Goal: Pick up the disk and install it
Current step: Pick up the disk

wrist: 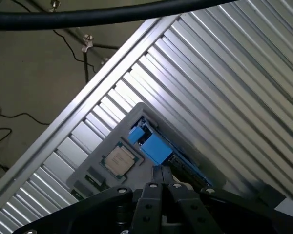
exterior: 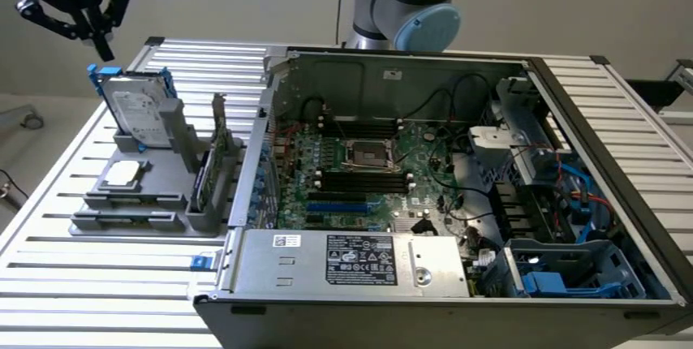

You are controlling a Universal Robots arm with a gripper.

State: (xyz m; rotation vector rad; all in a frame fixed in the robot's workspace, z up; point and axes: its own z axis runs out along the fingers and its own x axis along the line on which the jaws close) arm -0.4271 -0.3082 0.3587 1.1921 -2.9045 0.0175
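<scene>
Your gripper (exterior: 104, 50) hangs just above the holder (exterior: 130, 223), fingers pinched together on nothing. The disk (exterior: 139, 109) stands on edge in the holder's tall slot, probably so its blue plastic frame faces up for a grab. It's flat silver metal with a white label. A square chip (exterior: 122, 173) lies flat lower on the holder, which sits on the ribbed table (exterior: 97, 284).

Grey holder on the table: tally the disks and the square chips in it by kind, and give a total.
disk: 1
square chip: 1
Total: 2
</scene>
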